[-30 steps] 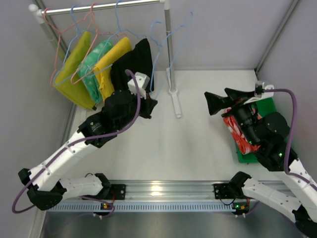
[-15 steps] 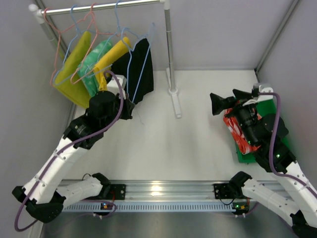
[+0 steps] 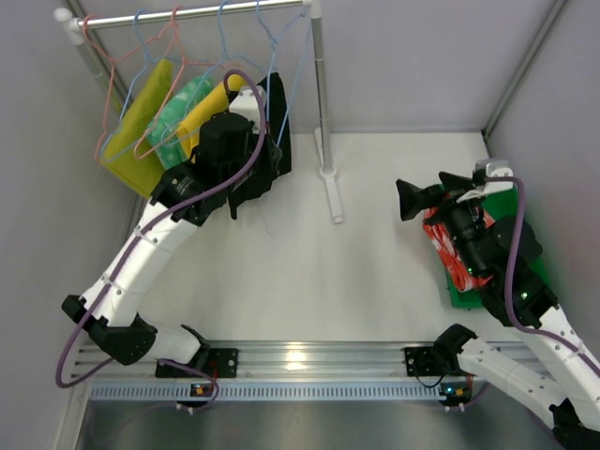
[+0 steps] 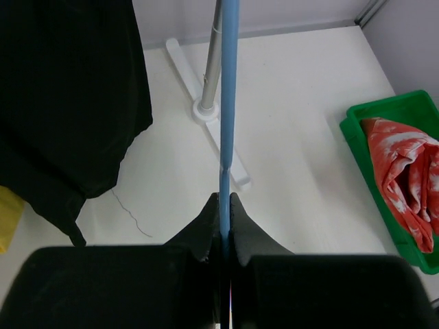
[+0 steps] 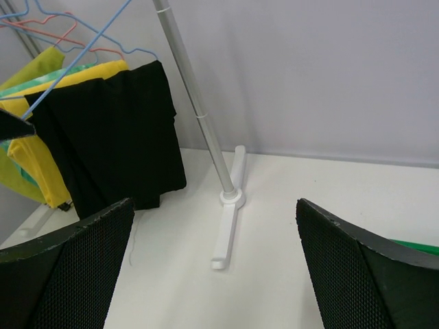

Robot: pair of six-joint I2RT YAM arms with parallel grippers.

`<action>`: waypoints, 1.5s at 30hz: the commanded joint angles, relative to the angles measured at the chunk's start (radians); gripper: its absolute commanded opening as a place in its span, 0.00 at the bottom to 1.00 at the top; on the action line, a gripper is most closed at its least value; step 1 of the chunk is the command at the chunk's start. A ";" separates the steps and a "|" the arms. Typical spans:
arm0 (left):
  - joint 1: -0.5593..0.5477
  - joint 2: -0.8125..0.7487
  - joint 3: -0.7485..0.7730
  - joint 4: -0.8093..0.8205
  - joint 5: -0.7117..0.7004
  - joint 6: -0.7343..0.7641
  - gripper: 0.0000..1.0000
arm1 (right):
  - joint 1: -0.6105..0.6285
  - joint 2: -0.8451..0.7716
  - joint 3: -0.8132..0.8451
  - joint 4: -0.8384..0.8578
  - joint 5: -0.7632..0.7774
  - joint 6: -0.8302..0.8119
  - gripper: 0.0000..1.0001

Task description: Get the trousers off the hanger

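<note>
The black trousers (image 3: 277, 124) hang at the right end of the rack, beside the yellow pairs; they also show in the left wrist view (image 4: 68, 103) and the right wrist view (image 5: 116, 137). My left gripper (image 3: 267, 150) is raised against them and is shut on the thin wire of a blue hanger (image 4: 228, 103), which runs straight up from its fingertips (image 4: 236, 216). The red-orange trousers (image 3: 448, 251) lie crumpled in a green bin (image 3: 506, 202) at the right. My right gripper (image 3: 427, 192) is open and empty just left of that bin, its fingers (image 5: 62, 260) wide apart.
The rack's white pole (image 3: 321, 94) and its foot (image 3: 334, 192) stand right of the black trousers. Two yellow pairs (image 3: 141, 122) and a green patterned pair (image 3: 173, 117) hang further left with pink and blue hangers. Grey walls enclose the table on three sides.
My left arm has swung up and back to the rack, carrying the blue hanger wire up beside the black trousers. My right gripper has drawn back slightly toward the bin.
</note>
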 commanded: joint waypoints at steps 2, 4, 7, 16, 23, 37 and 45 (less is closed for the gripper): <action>-0.004 0.071 0.133 0.021 -0.058 -0.015 0.00 | -0.014 -0.008 -0.007 0.009 0.003 0.007 0.99; -0.002 0.096 0.174 0.021 -0.089 -0.008 0.00 | -0.014 -0.010 -0.009 0.009 0.001 0.012 0.99; -0.001 0.140 0.211 0.015 -0.099 -0.001 0.00 | -0.014 -0.008 -0.007 0.008 0.000 0.022 0.99; -0.001 0.299 0.321 -0.013 -0.173 0.025 0.00 | -0.014 -0.014 -0.012 0.002 0.004 0.038 0.99; -0.001 0.379 0.403 -0.019 -0.170 0.042 0.00 | -0.014 -0.022 -0.026 -0.004 0.001 0.053 1.00; 0.025 0.429 0.397 -0.030 -0.158 0.021 0.05 | -0.014 -0.025 -0.026 -0.020 -0.002 0.061 0.99; 0.036 0.346 0.296 0.004 -0.049 -0.001 0.52 | -0.014 -0.033 -0.027 -0.027 0.000 0.055 1.00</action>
